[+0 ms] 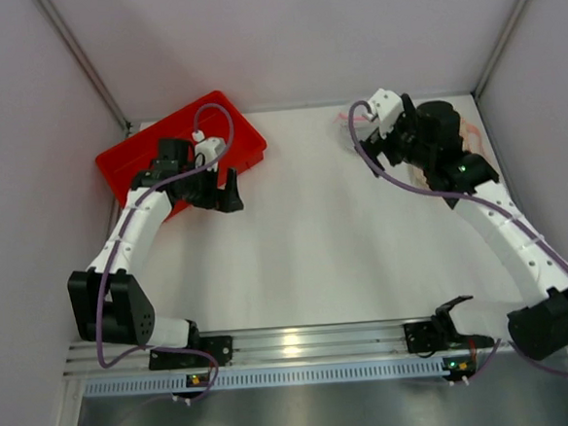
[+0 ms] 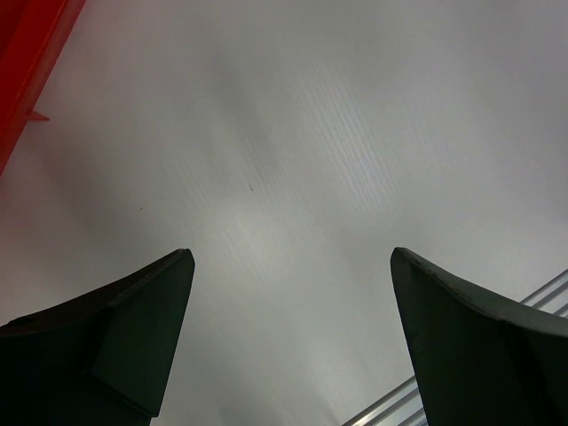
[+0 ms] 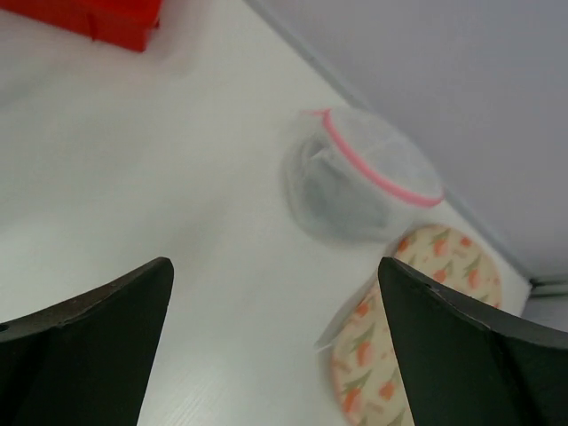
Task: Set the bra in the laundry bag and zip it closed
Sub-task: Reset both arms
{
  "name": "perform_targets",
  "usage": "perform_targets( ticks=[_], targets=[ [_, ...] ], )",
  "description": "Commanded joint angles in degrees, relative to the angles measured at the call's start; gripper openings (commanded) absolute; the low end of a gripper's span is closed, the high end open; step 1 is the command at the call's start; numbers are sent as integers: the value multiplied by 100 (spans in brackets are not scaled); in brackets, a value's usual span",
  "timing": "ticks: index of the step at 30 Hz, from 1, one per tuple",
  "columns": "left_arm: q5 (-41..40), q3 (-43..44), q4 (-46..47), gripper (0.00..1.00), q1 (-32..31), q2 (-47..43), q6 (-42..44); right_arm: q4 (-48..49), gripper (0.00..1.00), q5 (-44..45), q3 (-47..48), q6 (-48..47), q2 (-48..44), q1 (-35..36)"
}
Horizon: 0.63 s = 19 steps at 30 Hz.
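The laundry bag [image 3: 364, 182], a round white mesh pouch with a pink zip line across its top, lies on the white table near the back wall. No bra shows through its mesh. My right gripper [image 3: 273, 266] hangs open just short of the bag, touching nothing, with bare table and the edge of the patterned fabric showing between its fingers. In the top view my right gripper [image 1: 374, 136] is at the back right. My left gripper [image 1: 227, 193] is open over bare table beside the red bin; the left wrist view shows my left gripper [image 2: 291, 257] with empty jaws.
A peach oval patterned fabric piece [image 3: 417, 333] lies right beside the bag, under my right finger. A red bin [image 1: 167, 148] stands at the back left. Grey walls close in the back and sides. An aluminium rail [image 1: 293, 344] runs along the near edge.
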Motion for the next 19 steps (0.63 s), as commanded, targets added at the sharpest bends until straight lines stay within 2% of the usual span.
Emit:
perform_targets(
  ticks=[1,6,12,19],
  targets=[
    [-292,-203,-151,98,17,-66,472,-1009,100,-681,-957,1228,-705,-244],
    [-408,-432,-160,98,17,40,410,-1080,99,-778,-2110,1203,-1611,-736],
    [-478,-502,-160,98,17,-30,217,-940,99,-857,-2499,1422,-2174,-921],
    [-671,-538,-160,98,17,-215,94,-931,99,-1024,-2719,1581,-2421,-1018]
  ],
)
